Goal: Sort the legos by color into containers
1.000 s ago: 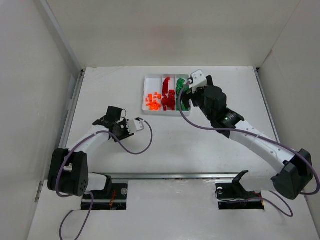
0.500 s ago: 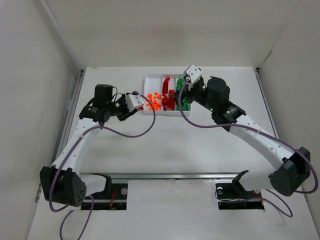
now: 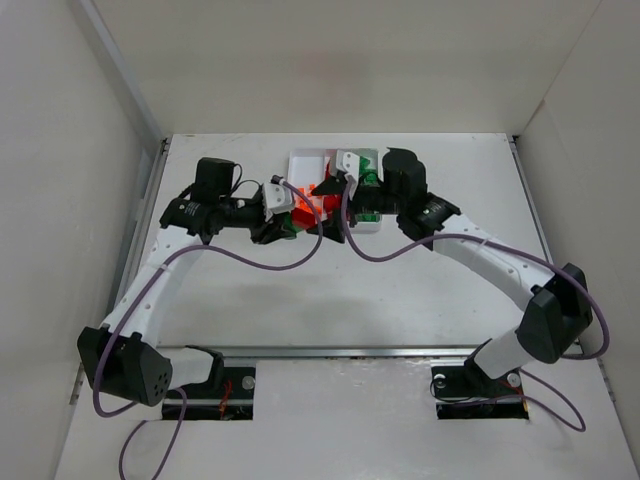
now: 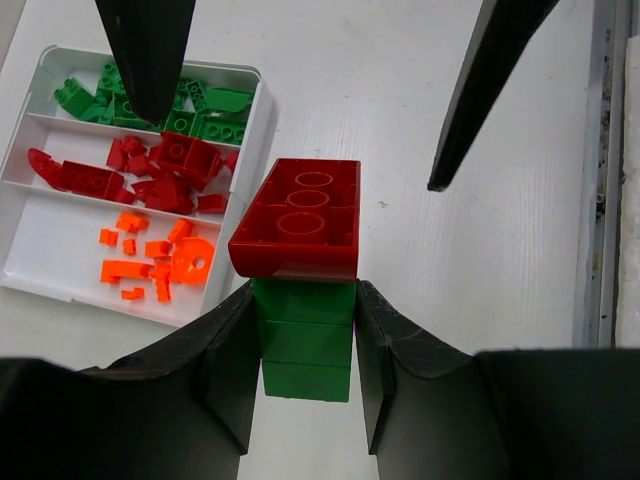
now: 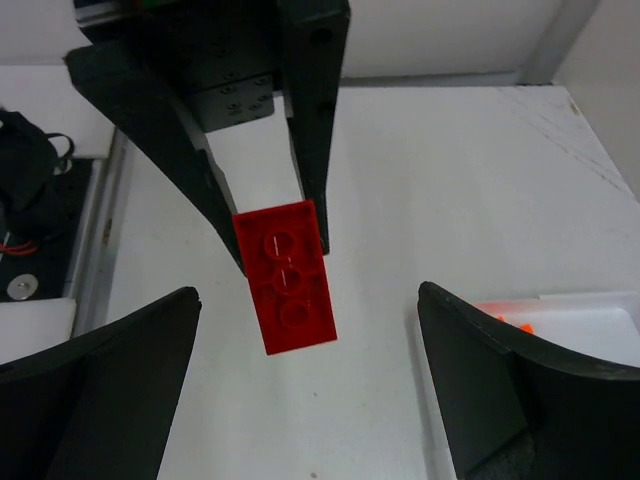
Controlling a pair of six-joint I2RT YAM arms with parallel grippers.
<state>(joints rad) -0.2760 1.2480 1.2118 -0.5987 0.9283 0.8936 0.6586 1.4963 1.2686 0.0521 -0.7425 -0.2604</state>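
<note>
White tabletop [image 3: 400, 290], walled in by plain white panels [image 3: 330, 60].

Tray [image 4: 45, 255]: white, square and shallow, with three long compartments. It sits at the middle of the tabletop's far edge.
- Green legos [image 4: 150, 105]: in the right compartment.
- Red legos [image 4: 160, 165]: in the middle compartment.
- Orange legos [image 4: 160, 260]: in the left compartment.

Left gripper [image 4: 305, 310]: fingers clenched on a green brick [image 4: 305, 340], one pad against each side.

Red brick [image 4: 300, 215]: seated on top of the green brick, past the fingertips. The pair is held above bare tabletop, just beside the tray's near edge and outside every compartment.

Right gripper [image 5: 307, 300]: faces the left gripper, fingers [image 4: 150, 50] spread wide. One finger stands on each side of the red brick, and neither touches it.
</note>
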